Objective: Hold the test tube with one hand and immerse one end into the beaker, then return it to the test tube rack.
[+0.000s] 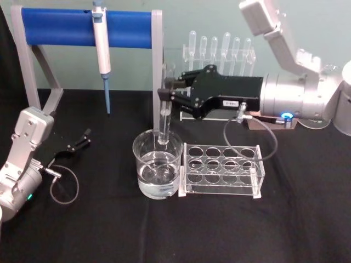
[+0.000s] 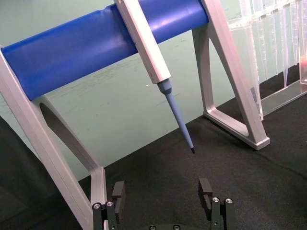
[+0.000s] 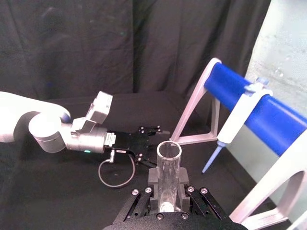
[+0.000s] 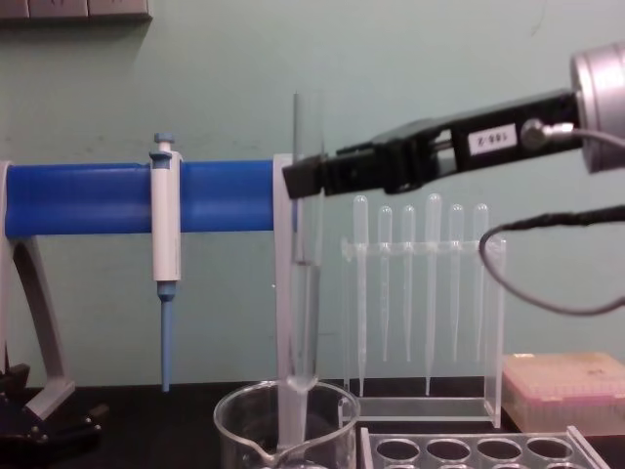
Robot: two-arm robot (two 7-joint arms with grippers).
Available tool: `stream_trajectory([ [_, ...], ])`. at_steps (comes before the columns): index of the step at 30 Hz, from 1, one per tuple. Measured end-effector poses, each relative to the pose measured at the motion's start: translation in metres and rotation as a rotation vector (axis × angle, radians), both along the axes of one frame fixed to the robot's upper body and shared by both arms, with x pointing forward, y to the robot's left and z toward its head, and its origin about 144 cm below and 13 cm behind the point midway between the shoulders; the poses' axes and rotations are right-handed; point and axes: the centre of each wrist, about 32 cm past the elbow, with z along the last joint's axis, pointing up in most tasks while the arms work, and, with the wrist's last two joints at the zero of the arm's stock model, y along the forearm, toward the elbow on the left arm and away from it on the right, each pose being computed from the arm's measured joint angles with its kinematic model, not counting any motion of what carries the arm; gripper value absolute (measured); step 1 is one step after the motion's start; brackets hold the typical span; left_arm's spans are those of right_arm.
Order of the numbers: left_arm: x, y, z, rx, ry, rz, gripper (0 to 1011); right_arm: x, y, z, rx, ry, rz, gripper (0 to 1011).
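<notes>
My right gripper (image 1: 166, 92) is shut on the test tube (image 1: 164, 118) near its upper part and holds it upright. The tube's round lower end is just above the beaker's mouth; the beaker holds clear liquid. From the side, the test tube (image 4: 307, 244) hangs from the right gripper (image 4: 301, 179) over the beaker (image 4: 288, 425). In the right wrist view the test tube's open rim (image 3: 169, 149) stands between the fingers (image 3: 154, 178). My left gripper (image 1: 82, 139) rests open on the black cloth at the left, and its fingers (image 2: 118, 191) are wide apart.
A clear multi-hole rack (image 1: 222, 169) stands right beside the beaker. A white-and-blue pipettor (image 1: 101, 49) hangs from a blue bar stand (image 1: 82, 27) at the back left. Plastic pipettes (image 1: 225, 52) stand in a rack behind my right arm. A pink box (image 4: 566, 391) is at the back right.
</notes>
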Motion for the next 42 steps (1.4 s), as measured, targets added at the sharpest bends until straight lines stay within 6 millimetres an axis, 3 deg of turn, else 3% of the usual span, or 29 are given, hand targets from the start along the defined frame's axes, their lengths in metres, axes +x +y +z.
stream_trajectory([
  [18, 0.000, 0.000, 0.000, 0.000, 0.000, 0.000, 1000, 0.007, 0.010, -0.053, -0.016, 0.062, -0.021, 241],
  [42, 0.000, 0.000, 0.000, 0.000, 0.000, 0.000, 1000, 0.006, 0.011, -0.088, -0.001, 0.060, -0.060, 241],
])
